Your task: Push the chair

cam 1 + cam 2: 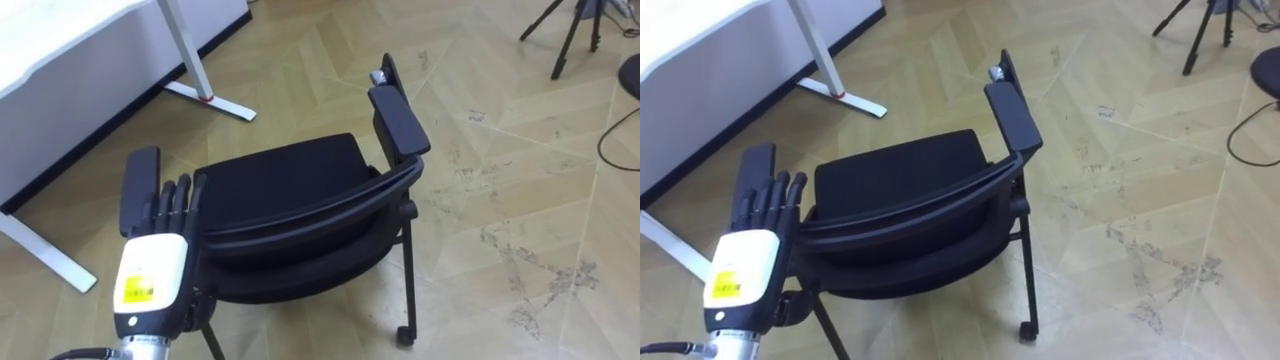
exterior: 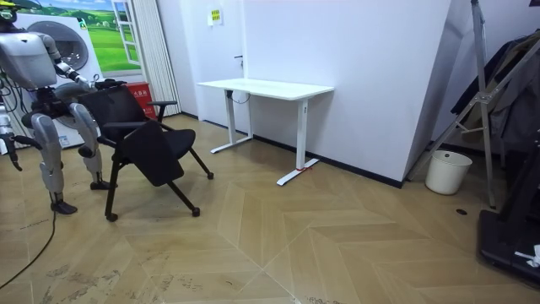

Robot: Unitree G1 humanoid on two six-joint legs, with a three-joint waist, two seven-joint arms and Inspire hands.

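A black chair (image 1: 290, 185) stands on a scuffed wooden herringbone floor (image 1: 500, 200), its left side toward a white desk (image 2: 266, 87) set against a white wall (image 2: 363, 76). The robot stands just behind the chair, at the room view's left. Its left hand (image 1: 155, 268) is raised with straight, released fingers (image 1: 172, 205) held flat against the top edge of the backrest, just beside the chair's left armrest (image 1: 140, 185). The hand grasps nothing. The chair's right armrest (image 1: 398, 118) juts toward bare floor marked with grey scrapes. A dark tripod (image 1: 570, 35) stands on the floor well beyond the chair, to the robot's right. In the room view a white bin (image 2: 447, 171) sits at the foot of the wall, well apart from the desk, and a green landscape poster (image 2: 110, 34) hangs behind the robot.
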